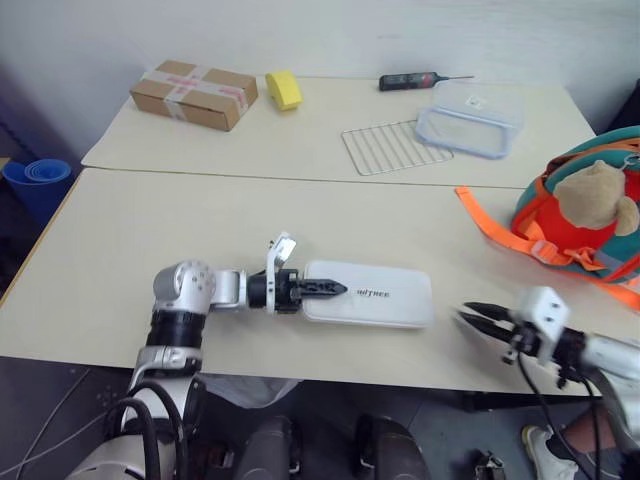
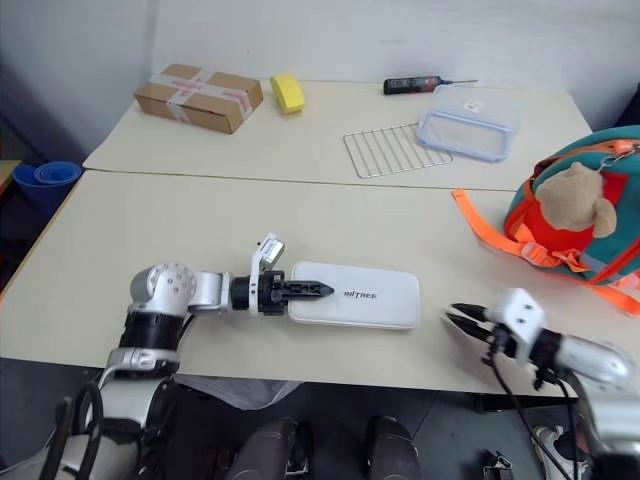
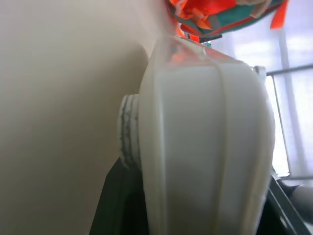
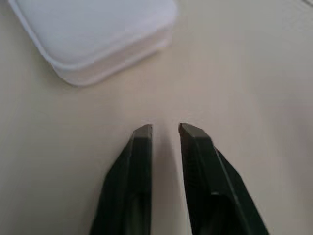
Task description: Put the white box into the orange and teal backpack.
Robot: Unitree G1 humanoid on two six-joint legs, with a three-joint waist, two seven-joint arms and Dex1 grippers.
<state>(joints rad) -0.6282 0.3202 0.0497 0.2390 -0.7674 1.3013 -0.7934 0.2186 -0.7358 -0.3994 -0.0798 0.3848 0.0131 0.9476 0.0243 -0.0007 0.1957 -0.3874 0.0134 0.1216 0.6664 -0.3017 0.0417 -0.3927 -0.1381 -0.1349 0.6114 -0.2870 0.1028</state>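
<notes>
The white box is a flat, glossy white case with rounded corners and a seam running round its edge. It lies flat on the tabletop, near the front edge. Small dark lettering sits on its lid; it is too small to read with certainty. The left gripper lies level at the box's left end, its black jaws closed on that end, one finger lying along the lid. In the left wrist view the box's white shell stands right in front of the camera.

The right gripper hangs over the tabletop just off the box's right end, apart from it. Its jaws stand narrowly parted with nothing between them, and a corner of the box lies beyond their tips.

The orange and teal backpack rests beyond the right gripper, at the tabletop's right edge. It has a teal top, an orange front, loose orange straps and a tan plush bear fixed to it.

The surface is a pale beige tabletop with a second one butted behind it. Far beyond the jaws lie a brown taped cardboard box, a yellow sponge, a wire rack, a clear lidded container and a dark tool with a red band. The wall behind is plain white. Blue tubs stand on the floor at the left.
</notes>
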